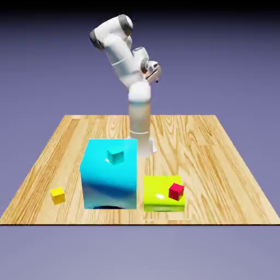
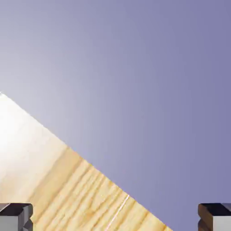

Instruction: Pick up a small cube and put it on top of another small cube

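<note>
Tool (image 2: 115,219) wide, empty, high over counter (image 1: 219,164), well apart from small cube (image 1: 58,194) at near corner. Teal cube (image 1: 115,156) atop big cyan block (image 1: 109,175). Risk: tool's aim unclear.

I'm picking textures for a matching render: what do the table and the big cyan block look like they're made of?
Table: pale wood with visible plank grain and a matte-to-satin finish. Large cyan block: smooth, glossy, plastic-like, judging by the bright highlight and dark reflection on its front face, though the render leaves this open.
</note>
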`<state>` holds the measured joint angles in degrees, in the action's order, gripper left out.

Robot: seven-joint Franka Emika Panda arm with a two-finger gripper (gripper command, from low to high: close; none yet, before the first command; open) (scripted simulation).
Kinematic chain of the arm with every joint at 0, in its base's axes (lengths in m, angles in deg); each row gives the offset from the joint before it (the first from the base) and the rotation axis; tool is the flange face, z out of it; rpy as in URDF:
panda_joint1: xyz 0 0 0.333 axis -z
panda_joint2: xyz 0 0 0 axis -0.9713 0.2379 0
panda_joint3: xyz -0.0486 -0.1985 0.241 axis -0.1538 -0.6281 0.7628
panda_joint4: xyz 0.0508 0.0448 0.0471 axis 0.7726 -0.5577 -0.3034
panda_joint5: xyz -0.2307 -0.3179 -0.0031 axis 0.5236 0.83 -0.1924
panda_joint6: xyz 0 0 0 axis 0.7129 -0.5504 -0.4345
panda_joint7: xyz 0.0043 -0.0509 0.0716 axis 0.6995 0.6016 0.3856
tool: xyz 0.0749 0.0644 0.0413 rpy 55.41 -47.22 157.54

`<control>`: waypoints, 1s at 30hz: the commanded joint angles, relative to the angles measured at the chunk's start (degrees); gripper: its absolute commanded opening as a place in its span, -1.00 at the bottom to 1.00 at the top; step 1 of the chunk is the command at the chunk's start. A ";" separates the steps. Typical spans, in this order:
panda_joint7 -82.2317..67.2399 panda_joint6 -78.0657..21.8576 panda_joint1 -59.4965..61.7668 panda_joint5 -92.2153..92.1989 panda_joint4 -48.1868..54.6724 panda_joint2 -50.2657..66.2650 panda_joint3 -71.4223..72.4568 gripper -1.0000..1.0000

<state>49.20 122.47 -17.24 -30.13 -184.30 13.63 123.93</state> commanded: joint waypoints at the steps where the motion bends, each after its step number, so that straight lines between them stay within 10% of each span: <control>1: -1.27 -0.30 -2.01 -0.47 0.40 0.13 2.08 0.00; 30: -38.08 -8.99 -60.25 -14.19 11.84 3.90 62.30 0.00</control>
<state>11.12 113.48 -77.49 -44.31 -172.45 17.52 186.22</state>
